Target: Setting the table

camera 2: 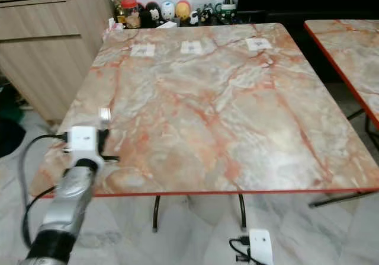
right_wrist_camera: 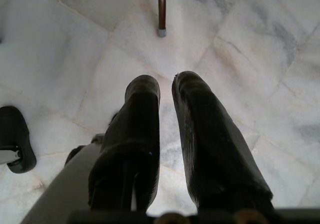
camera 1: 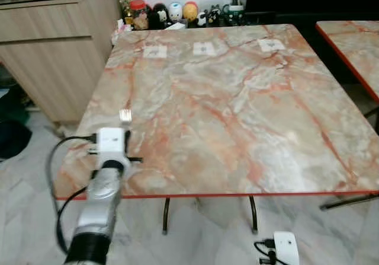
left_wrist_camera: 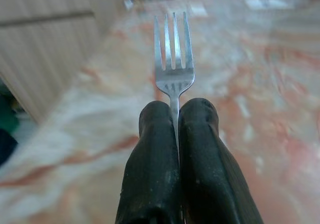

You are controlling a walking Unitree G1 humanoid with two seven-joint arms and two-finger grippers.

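Holding a fork (left_wrist_camera: 173, 58) pinched by its neck, the left gripper (left_wrist_camera: 175, 115) hovers over the desk's (camera 1: 237, 111) near-left corner, tines forward. Nothing is laid yet; the setting looks barely begun. The right gripper (right_wrist_camera: 165, 91) hangs over the floor, fingers slightly apart, empty.

One fork (left_wrist_camera: 173, 66), two marble tables (camera 1: 237, 99), three paper slips (camera 1: 204, 49).

Glossy stone, bright metal, matt black fingers

Your table (camera 1: 237, 111), centre frame, is polished pink-veined marble; the fork (left_wrist_camera: 173, 58) is smooth shiny metal between matt black fingers (left_wrist_camera: 155, 149); the cabinet (camera 1: 53, 51), upper left, is pale wood-grain.
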